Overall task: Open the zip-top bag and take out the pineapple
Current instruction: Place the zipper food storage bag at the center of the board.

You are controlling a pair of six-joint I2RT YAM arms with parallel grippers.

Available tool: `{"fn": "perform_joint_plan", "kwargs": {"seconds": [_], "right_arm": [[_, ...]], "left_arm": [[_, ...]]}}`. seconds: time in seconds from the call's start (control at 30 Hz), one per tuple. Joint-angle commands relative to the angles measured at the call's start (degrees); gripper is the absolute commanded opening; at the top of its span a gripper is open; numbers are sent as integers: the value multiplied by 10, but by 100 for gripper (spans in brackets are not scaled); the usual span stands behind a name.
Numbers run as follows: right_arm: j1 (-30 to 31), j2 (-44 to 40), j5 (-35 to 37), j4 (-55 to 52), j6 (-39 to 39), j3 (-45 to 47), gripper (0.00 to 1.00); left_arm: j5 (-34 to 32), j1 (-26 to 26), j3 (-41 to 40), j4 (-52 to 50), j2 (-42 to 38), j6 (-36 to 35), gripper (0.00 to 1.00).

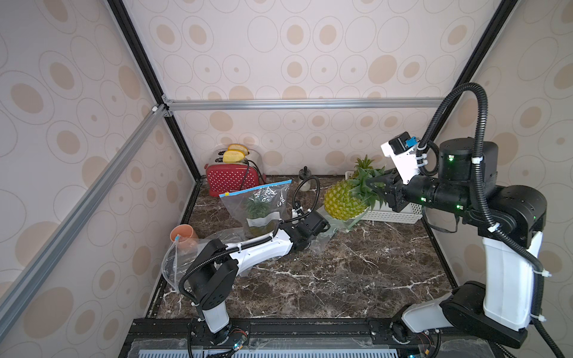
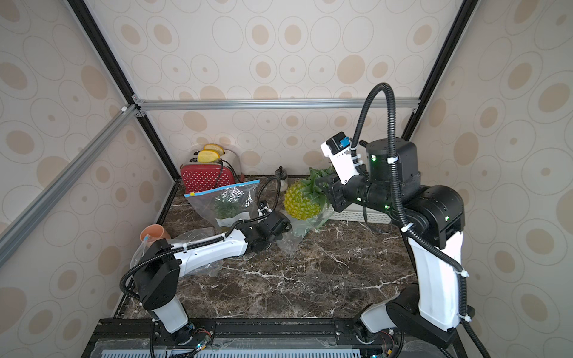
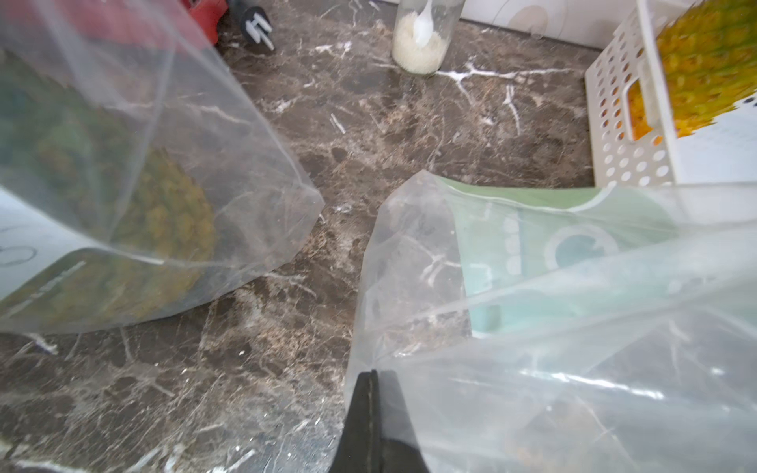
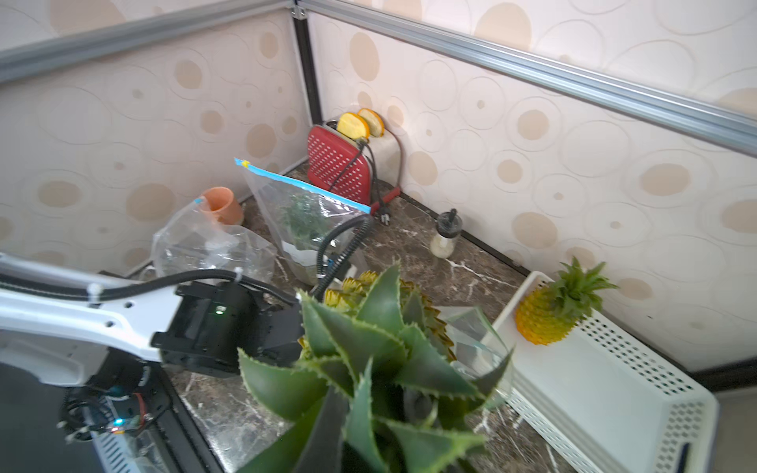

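My right gripper (image 1: 384, 187) is shut on the green crown of the pineapple (image 1: 341, 201). The fruit hangs sideways in the air, just above the mouth of the clear zip-top bag (image 1: 322, 240), and both top views show this (image 2: 300, 203). In the right wrist view the crown leaves (image 4: 368, 368) fill the foreground and hide the fingers. The bag lies crumpled on the marble with a green label inside (image 3: 553, 254). My left gripper (image 3: 370, 379) is shut, pinching the bag's edge above the table.
A second zip-top bag (image 1: 260, 201) stands upright, blue seal shut, with another pineapple inside. An empty clear bag (image 1: 173, 263) and a terracotta pot (image 1: 183, 235) are at the left. Red toaster (image 1: 232, 179), small jar (image 1: 305, 183), and white basket (image 1: 390, 214) holding a small pineapple (image 1: 362, 164) line the back.
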State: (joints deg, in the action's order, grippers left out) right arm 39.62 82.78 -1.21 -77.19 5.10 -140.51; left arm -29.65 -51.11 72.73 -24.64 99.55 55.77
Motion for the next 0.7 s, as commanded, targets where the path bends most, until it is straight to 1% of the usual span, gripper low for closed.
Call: {"fn": "perform_joint_plan", "kwargs": {"seconds": [0.0, 0.1, 0.23, 0.27, 0.3, 0.37, 0.4, 0.47, 0.5, 0.6, 0.67], "right_arm": [[-3, 14, 139, 28, -45, -27, 0], [-15, 36, 205, 26, -74, -25, 0], [-55, 59, 255, 43, -106, -18, 0], [-71, 65, 267, 47, -112, -13, 0], [-90, 70, 269, 52, -115, -4, 0], [-134, 74, 257, 75, -117, 24, 0], [-157, 74, 254, 95, -117, 47, 0], [-209, 75, 221, 126, -105, 82, 0], [-238, 77, 200, 145, -97, 107, 0], [-312, 99, 151, 189, -71, 138, 0], [-346, 123, 122, 208, -56, 138, 0]], "left_arm": [[-19, 4, 1, -85, -35, 40, 0], [-9, 4, -18, -136, -66, 66, 0], [44, 5, -13, -160, -74, 67, 0], [59, 4, -8, -162, -74, 64, 9], [70, 1, -3, -164, -74, 62, 20], [79, -6, 13, -165, -75, 55, 39], [80, -8, 24, -170, -77, 52, 46], [78, -10, 50, -186, -80, 43, 55], [75, -11, 66, -196, -83, 38, 57], [61, -11, 108, -226, -96, 23, 61], [50, -11, 135, -244, -104, 11, 63]]}}
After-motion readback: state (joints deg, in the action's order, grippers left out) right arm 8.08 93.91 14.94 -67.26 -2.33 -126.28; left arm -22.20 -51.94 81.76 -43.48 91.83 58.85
